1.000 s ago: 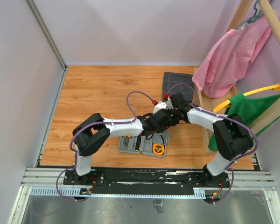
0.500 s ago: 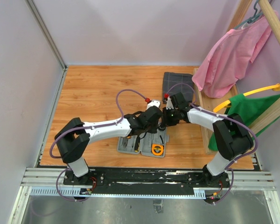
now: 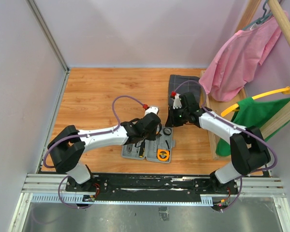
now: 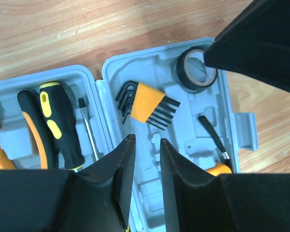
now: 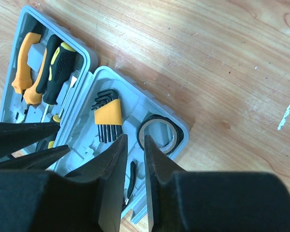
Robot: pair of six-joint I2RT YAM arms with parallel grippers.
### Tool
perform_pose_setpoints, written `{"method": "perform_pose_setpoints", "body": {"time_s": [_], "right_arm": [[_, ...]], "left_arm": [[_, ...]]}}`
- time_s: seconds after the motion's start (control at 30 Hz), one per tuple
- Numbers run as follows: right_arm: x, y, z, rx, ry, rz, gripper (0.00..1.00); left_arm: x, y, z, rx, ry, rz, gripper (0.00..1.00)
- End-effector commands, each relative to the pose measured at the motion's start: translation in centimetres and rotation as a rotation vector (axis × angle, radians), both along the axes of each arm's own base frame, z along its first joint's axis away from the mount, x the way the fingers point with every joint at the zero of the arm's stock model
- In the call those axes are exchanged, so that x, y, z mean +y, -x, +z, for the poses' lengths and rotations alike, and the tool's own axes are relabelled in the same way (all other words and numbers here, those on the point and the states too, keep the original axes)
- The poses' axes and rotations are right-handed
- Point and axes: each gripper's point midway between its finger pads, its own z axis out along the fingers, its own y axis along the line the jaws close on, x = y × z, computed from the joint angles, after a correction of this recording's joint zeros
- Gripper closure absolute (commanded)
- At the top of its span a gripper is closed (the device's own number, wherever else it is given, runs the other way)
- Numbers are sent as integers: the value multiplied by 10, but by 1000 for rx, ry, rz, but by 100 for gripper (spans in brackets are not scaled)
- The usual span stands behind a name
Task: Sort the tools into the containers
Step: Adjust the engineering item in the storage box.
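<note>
**Case (image 4: pixel 150 137) open under both grippers**

Cloth (image 3: pixel 182 87) lies behind it on the table (image 3: pixel 96 96); screwdriver (image 4: pixel 60 121), hex keys (image 4: pixel 146 100) and tape roll (image 4: pixel 182 72) sit inside; left gripper (image 4: pixel 144 159) and right gripper (image 5: pixel 134 159) hover close together above, arms bent inward, jaws narrowly parted, empty.

Hex keys (image 4: pixel 145 104) nr tape roll (image 4: pixel 183 79) in case (image 4: pixel 150 63), screwdriver (image 4: pixel 60 121) in other half

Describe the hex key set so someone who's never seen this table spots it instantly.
Find the open grey tool case on the wooden table, and the half holding the black tape roll. Beside that roll lies the hex key set: black L-shaped keys fanned in a flat orange holder, the only bundled piece there.
</note>
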Motion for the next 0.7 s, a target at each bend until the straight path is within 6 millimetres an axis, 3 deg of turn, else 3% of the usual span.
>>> {"method": "perform_pose_setpoints", "body": {"time_s": [0.0,0.67], "right_arm": [[-10,-6,1,-5,30,-5,78],[12,10,-29,92,39,88,83]], "left_arm": [[5,-3,5,-24,25,23,68],[20,4,-5,-10,31,47,69]]}}
